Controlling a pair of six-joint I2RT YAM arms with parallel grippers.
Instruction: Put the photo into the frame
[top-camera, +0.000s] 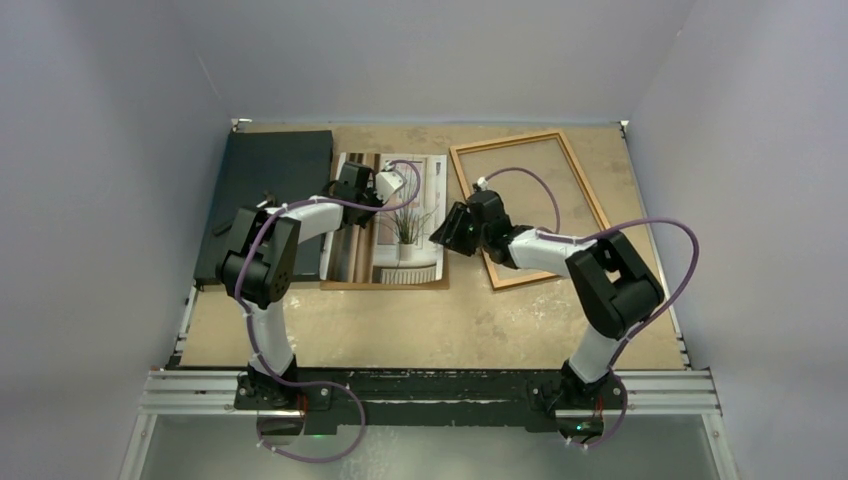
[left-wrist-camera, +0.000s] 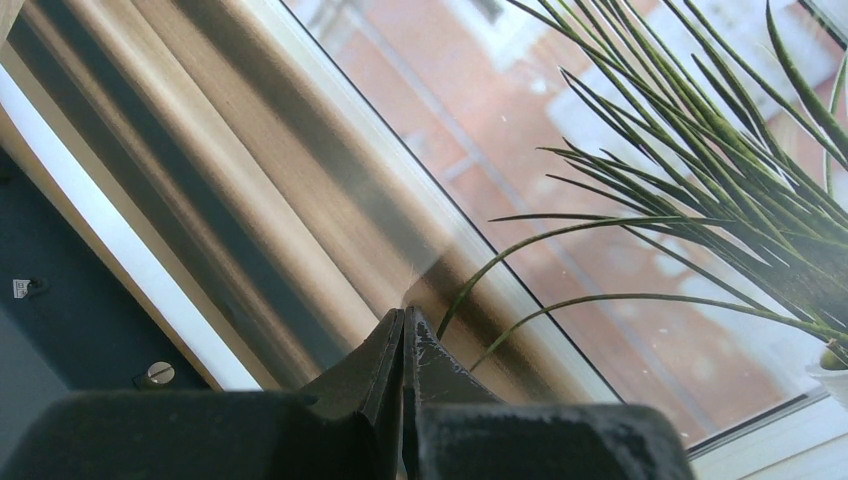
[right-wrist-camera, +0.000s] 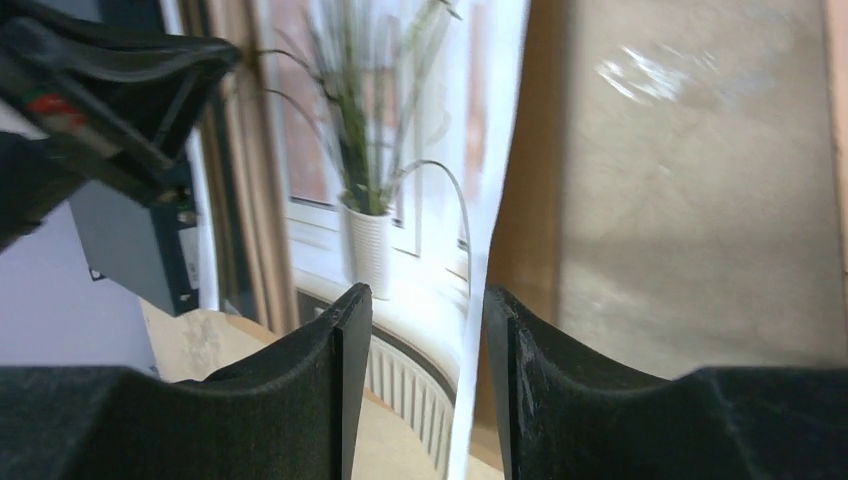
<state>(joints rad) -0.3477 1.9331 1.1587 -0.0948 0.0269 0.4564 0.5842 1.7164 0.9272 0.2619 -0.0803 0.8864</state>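
The photo (top-camera: 405, 225) of a spiky plant at a window lies flat on a brown backing board (top-camera: 385, 284) at the table's middle back. My left gripper (top-camera: 388, 200) is shut and empty, with its tips (left-wrist-camera: 405, 312) down on the photo's curtain area (left-wrist-camera: 600, 150). My right gripper (top-camera: 440, 238) is open at the photo's right edge. In the right wrist view the photo's white edge (right-wrist-camera: 470, 350) runs between the two fingers (right-wrist-camera: 425, 295). The orange-brown frame (top-camera: 575, 165) lies empty to the right of the photo, tilted.
A dark grey-black rigid panel lies at the back left, touching the backing board. My left arm (right-wrist-camera: 90, 90) shows in the upper left of the right wrist view. White walls close in the table's left, back and right sides.
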